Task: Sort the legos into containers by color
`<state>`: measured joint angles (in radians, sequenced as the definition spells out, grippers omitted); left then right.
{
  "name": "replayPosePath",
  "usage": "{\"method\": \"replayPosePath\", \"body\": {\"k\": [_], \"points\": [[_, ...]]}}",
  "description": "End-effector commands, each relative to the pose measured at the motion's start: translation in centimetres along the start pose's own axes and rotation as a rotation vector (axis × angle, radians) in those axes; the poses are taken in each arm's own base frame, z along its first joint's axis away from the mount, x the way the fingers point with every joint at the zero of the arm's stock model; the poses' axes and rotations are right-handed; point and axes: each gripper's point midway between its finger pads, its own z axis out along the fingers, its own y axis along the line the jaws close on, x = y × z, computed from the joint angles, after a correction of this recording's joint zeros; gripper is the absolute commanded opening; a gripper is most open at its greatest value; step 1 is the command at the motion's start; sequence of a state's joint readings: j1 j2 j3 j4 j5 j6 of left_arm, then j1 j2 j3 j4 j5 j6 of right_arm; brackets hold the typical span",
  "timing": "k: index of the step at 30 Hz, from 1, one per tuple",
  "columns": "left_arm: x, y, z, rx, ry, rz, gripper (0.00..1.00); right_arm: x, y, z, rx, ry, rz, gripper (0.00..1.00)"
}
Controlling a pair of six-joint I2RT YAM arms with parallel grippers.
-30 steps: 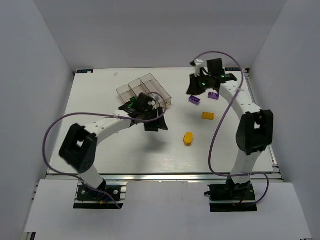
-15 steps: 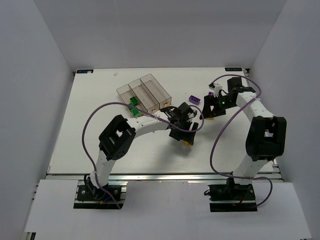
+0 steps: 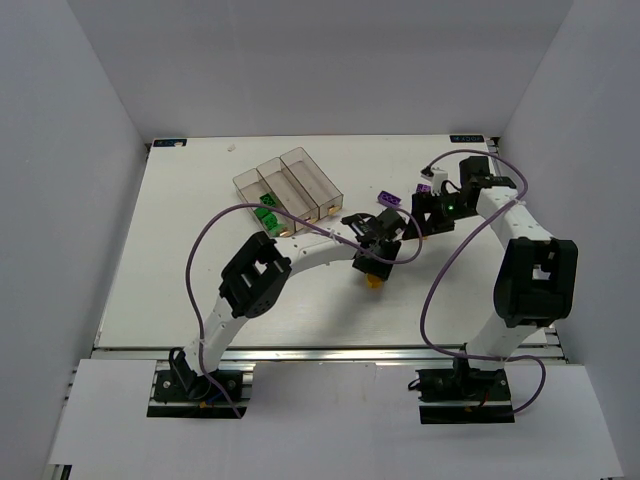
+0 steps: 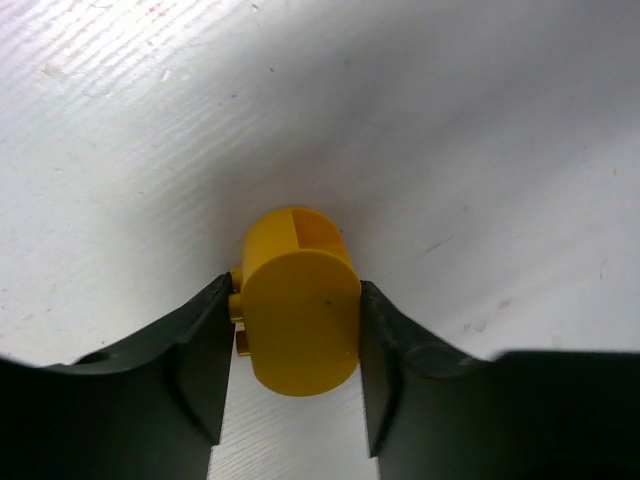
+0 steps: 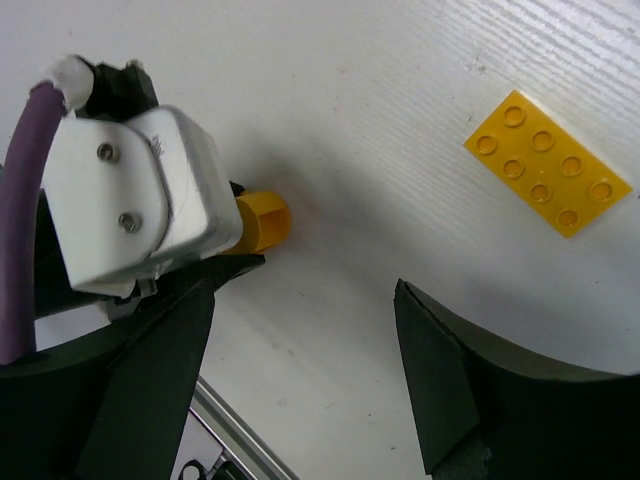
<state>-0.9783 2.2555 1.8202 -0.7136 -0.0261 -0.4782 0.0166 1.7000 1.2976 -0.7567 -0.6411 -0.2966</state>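
Left gripper [image 4: 296, 298] clamped on the yellow-orange oval lego [image 4: 300, 330], both fingers [image 4: 195, 370] pressed flat against its sides. The lego is low over the white table [image 3: 180, 290]; can't tell if it touches. In the top view this grip sits right of and nearer than the containers [image 3: 312, 176], apart from them. Right gripper [image 5: 300, 310] is spread wide with nothing between its fingers, farther right of the containers and just beside the left gripper. Yellow-orange rectangular lego [image 5: 547, 162] lies flat on the table, studs up, near the right gripper and untouched. One purple lego [image 3: 390, 199] lies on the table right of the containers, between them and the right arm. Green legos [image 3: 267, 212] are in the containers' leftmost bin, toward its near end.
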Motion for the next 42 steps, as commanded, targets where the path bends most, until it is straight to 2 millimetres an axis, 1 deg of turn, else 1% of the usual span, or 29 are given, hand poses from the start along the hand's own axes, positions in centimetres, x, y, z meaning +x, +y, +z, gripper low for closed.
{"method": "replayPosePath", "body": {"k": [1,2,3,4,6,7,9,10,12,13,14,16,17,18,20,21,22,23,25,26,27,28,30,33,35,36,37,40,42], "points": [[-1.8,0.9,-1.8,-0.077,-0.067,0.008,0.38,-0.5,1.2,-1.1,-0.013,-0.044,-0.056,0.77],[-2.2,1.0,-2.2,-0.085,-0.082,0.006,0.26,-0.2,1.0,-1.3,-0.004,-0.046,-0.053,0.76],[-2.9,1.0,-3.2,-0.087,-0.108,0.001,0.23,0.0,1.1,-1.1,-0.002,-0.045,-0.066,0.74],[-3.7,1.8,-3.7,-0.105,-0.132,-0.016,0.22,0.1,1.0,-1.1,0.004,-0.045,-0.072,0.73],[-4.4,2.3,-4.9,-0.111,-0.161,-0.039,0.2,0.6,0.6,-1.1,0.031,-0.049,-0.082,0.71],[-5.9,3.7,-6.5,-0.138,-0.213,-0.071,0.2,0.7,0.3,-1.1,0.044,-0.053,-0.084,0.68],[-7.4,5.0,-8.1,-0.16,-0.259,-0.098,0.16,1.2,0.1,-1.0,0.067,-0.051,-0.091,0.61],[-8.5,5.5,-9.3,-0.161,-0.29,-0.116,0.14,1.3,-0.1,-1.0,0.072,-0.054,-0.102,0.55],[-10.1,8.1,-10.5,-0.193,-0.322,-0.178,0.09,1.8,-0.3,-0.8,0.071,-0.042,-0.122,0.47],[-10.9,8.9,-11.2,-0.201,-0.341,-0.202,0.07,1.9,-0.4,-0.8,0.073,-0.045,-0.137,0.47],[-11.8,10.8,-11.8,-0.223,-0.36,-0.237,0.06,2.0,-0.3,-0.7,0.066,-0.045,-0.162,0.47],[-12.6,12.8,-12.5,-0.25,-0.38,-0.28,0.04,2.5,-0.4,-0.5,0.054,-0.035,-0.197,0.51],[-13.4,14.6,-12.9,-0.273,-0.4,-0.316,0.03,2.5,-0.3,-0.4,0.044,-0.031,-0.239,0.54],[-13.9,15.5,-13.3,-0.288,-0.414,-0.334,0.03,2.6,-0.3,-0.3,0.036,-0.026,-0.258,0.59],[-14.8,17.1,-13.6,-0.312,-0.433,-0.369,0.03,2.6,-0.1,-0.4,0.015,-0.024,-0.299,0.62],[-15.2,19.5,-13.9,-0.363,-0.442,-0.409,0.03,2.6,0.0,-0.3,0.006,-0.024,-0.312,0.63],[-15.4,19.5,-13.8,-0.361,-0.446,-0.411,0.03,2.6,0.0,-0.3,0.004,-0.023,-0.315,0.63],[-15.7,21.0,-14.0,-0.396,-0.454,-0.433,0.04,2.5,0.1,-0.3,0.003,-0.025,-0.318,0.63],[-16.0,22.3,-14.2,-0.427,-0.458,-0.449,0.04,2.3,0.1,-0.2,0.0,-0.027,-0.32,0.64],[-15.8,23.6,-13.8,-0.455,-0.45,-0.464,0.05,2.3,-0.1,-0.3,0.002,-0.026,-0.321,0.64],[-15.9,23.6,-13.6,-0.452,-0.45,-0.464,0.07,2.3,-0.1,-0.2,0.002,-0.022,-0.318,0.64],[-16.0,24.4,-13.7,-0.46,-0.452,-0.474,0.08,2.1,-0.1,-0.2,0.002,-0.022,-0.325,0.65],[-16.2,25.2,-13.4,-0.469,-0.45,-0.481,0.11,2.0,-0.2,-0.3,0.007,-0.02,-0.343,0.7],[-15.9,26.6,-13.2,-0.494,-0.431,-0.498,0.21,1.8,-0.6,-0.3,0.02,-0.013,-0.378,0.74],[-15.3,26.6,-12.6,-0.495,-0.409,-0.495,0.29,1.4,-0.9,-0.3,0.026,-0.014,-0.403,0.75],[-15.0,27.3,-12.6,-0.503,-0.401,-0.503,0.33,1.2,-1.0,-0.4,0.027,-0.012,-0.43,0.76],[-14.9,27.3,-12.4,-0.501,-0.397,-0.503,0.41,1.0,-1.0,-0.4,0.025,-0.015,-0.447,0.76],[-14.3,27.9,-12.2,-0.515,-0.382,-0.507,0.58,0.2,-1.3,-0.5,0.026,-0.024,-0.537,0.77],[-14.2,28.4,-12.3,-0.521,-0.38,-0.516,0.64,-0.4,-1.6,-0.4,0.021,-0.023,-0.599,0.77]]}}
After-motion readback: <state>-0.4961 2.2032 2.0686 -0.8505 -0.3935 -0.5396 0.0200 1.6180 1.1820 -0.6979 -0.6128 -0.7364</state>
